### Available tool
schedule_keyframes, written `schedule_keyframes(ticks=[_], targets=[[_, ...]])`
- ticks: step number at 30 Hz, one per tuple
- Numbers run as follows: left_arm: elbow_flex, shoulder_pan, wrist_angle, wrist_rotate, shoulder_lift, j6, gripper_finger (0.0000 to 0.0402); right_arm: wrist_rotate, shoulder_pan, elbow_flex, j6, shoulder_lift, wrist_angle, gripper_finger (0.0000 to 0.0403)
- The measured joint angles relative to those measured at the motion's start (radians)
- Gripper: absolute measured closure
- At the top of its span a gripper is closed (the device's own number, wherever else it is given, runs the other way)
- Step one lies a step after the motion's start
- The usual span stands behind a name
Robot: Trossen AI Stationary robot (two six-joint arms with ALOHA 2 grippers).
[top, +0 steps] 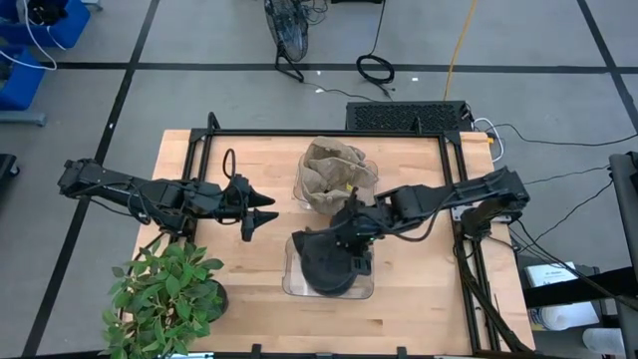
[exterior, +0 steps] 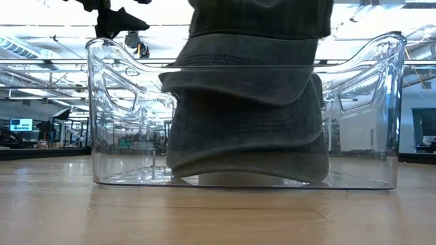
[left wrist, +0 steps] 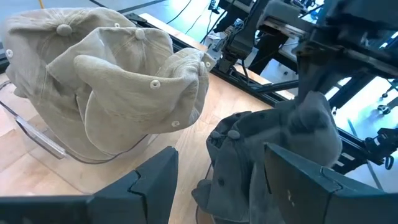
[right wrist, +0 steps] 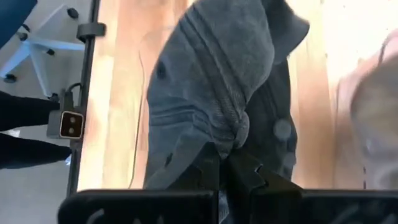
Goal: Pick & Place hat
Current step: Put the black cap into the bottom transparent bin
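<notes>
A dark grey cap [top: 321,257] hangs from the right gripper [top: 351,221], which is pinched closed on a fold of its fabric; the right wrist view shows the fingers meeting around a bunched ridge of cloth [right wrist: 239,127]. The cap is over and partly inside a clear plastic bin [top: 290,281] near the front middle of the wooden table [top: 419,299]. From table height, more dark grey caps [exterior: 245,146] sit stacked in that bin, with the held one [exterior: 259,41] rising above the rim.

Just behind this bin, toward the table's far edge, a second clear container [top: 299,189] holds a pile of beige caps [top: 337,172]; in the left wrist view these beige caps [left wrist: 106,81] lie crumpled together, buttons on top showing.

The left gripper [top: 267,217] hovers over the table to the left of both bins, its fingers [left wrist: 155,180] spread apart with nothing between them, pointing toward the dark caps.

A potted green plant [top: 164,294] stands at the table's front left corner.
</notes>
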Motion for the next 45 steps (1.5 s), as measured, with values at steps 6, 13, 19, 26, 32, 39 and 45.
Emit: schedule_keyframes(ticks=[6,13,19,26,32,39,45], targets=[[0.0,0.0,-0.003,0.0,0.0,-0.001,0.0167,0.072,-0.001,0.0,-0.092,0.003,0.045,0.0403],[0.0,0.0,-0.008,0.0,0.0,0.0,0.0167,-0.012,-0.003,0.0,-0.137,0.003,-0.083,0.0403],[0.0,0.0,-0.008,0.0,0.0,0.0,0.0167,0.094,-0.03,0.0,-0.157,0.01,0.03,0.0403],[0.0,0.0,-0.01,0.0,0.0,0.0,0.0167,-0.113,-0.02,0.0,-0.15,0.129,0.175,0.0403],[0.0,0.0,-0.025,0.027,0.0,0.0,0.0167,-0.158,-0.018,-0.001,-0.076,0.19,-0.024,0.0403],[0.0,-0.002,-0.051,0.028,0.0,0.0,0.0167,-0.028,-0.01,-0.002,-0.064,0.16,0.102,0.0403],[0.0,-0.001,-0.053,0.029,0.0,0.031,0.0167,-0.032,-0.011,-0.001,-0.012,0.159,0.126,0.0394]])
